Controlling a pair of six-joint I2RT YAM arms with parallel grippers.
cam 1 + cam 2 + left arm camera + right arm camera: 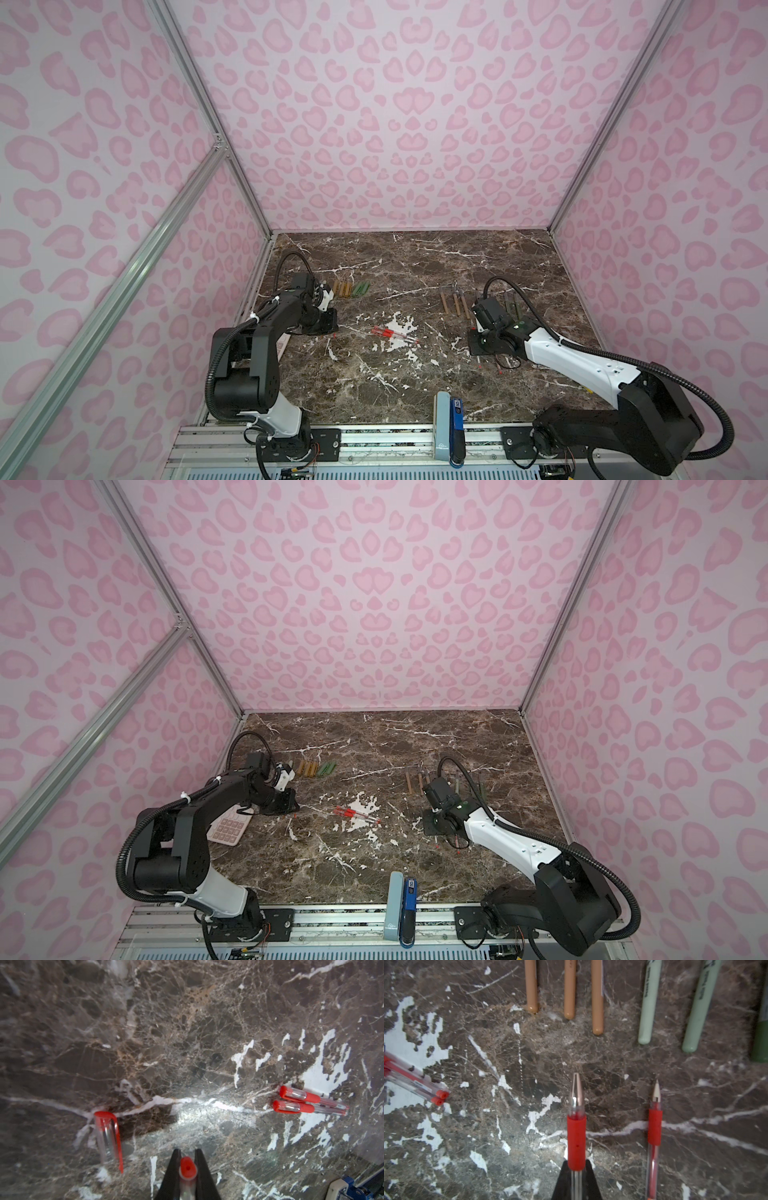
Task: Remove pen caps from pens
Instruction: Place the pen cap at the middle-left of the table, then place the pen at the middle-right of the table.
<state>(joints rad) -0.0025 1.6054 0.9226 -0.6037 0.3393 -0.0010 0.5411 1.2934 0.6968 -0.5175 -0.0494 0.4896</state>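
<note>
Cap (188, 1168) clear, red-ended; pen (576, 1138) red-gripped, bare-tipped

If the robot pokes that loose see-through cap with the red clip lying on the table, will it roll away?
The cap probably rolls only part way: its red clip sticks out along one side. It looks hollow and thin, so likely light. Its shiny wall might skid on the smooth table.

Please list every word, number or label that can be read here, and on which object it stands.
No text is readable.
Dark print along the two pale green pens: too blurred.
Label on the blue box: too small.
Keys of the pink calculator: too small.
</note>
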